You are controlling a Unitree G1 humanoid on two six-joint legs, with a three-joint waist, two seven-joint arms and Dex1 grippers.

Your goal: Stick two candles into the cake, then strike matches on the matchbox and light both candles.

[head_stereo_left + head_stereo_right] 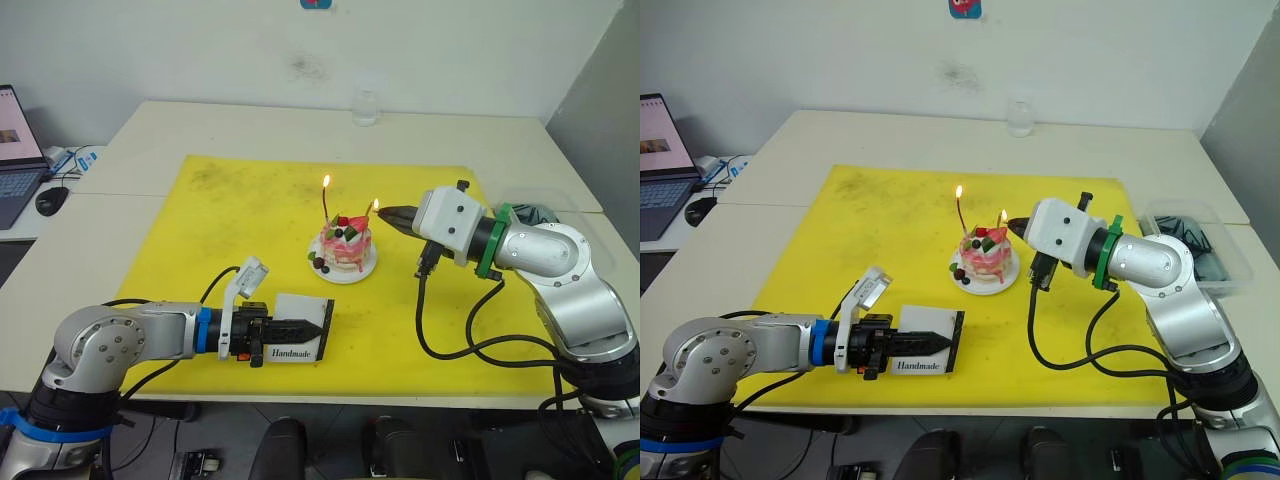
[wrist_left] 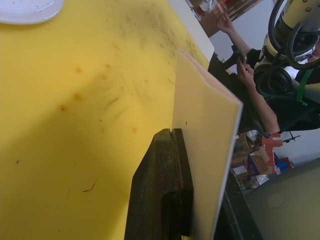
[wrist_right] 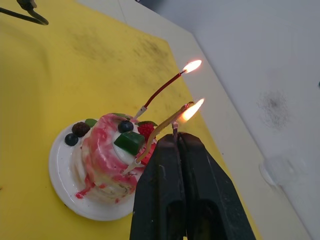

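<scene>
My right gripper (image 3: 176, 142), clamped on a burning match (image 3: 175, 129) touching the second candle (image 3: 159, 131), could topple it into the cake (image 1: 345, 250), while the left gripper (image 1: 300, 328) grips the matchbox (image 1: 296, 342).

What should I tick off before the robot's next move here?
1. Both candles stand in the cake: ok.
2. Reddish candle lit: ok, flame at its tip.
3. Second candle lit: cannot tell; there is a flame at its tip, but the match is right beside it.
4. Right claw shut on the match: ok.
5. Left claw shut on the matchbox: ok, held just above the yellow mat.
</scene>
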